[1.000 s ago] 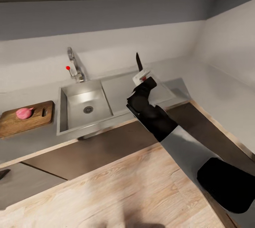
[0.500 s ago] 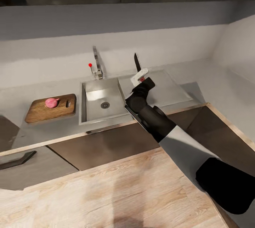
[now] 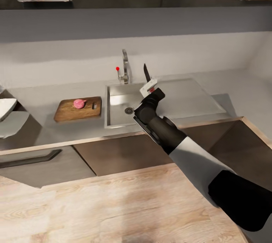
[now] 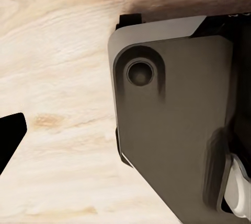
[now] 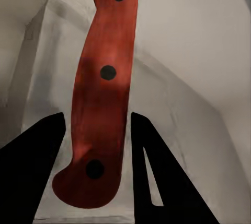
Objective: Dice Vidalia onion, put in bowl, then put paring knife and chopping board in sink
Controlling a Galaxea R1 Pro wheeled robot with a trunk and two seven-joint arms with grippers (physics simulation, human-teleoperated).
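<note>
My right gripper [image 3: 150, 89] is closed on the knife [image 3: 146, 72], blade up, above the sink [image 3: 113, 118]. The onion [image 3: 79, 103] sits whole on the board [image 3: 68, 113] at left. Dicing comes next, I judge: carry the blade left to it.

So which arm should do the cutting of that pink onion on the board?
The right one. Its fingers already grip the paring knife by the red handle, blade up over the sink. The onion sits on the chopping board, left of the sink.

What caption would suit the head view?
Right gripper holds the paring knife upright over the sink.
</note>
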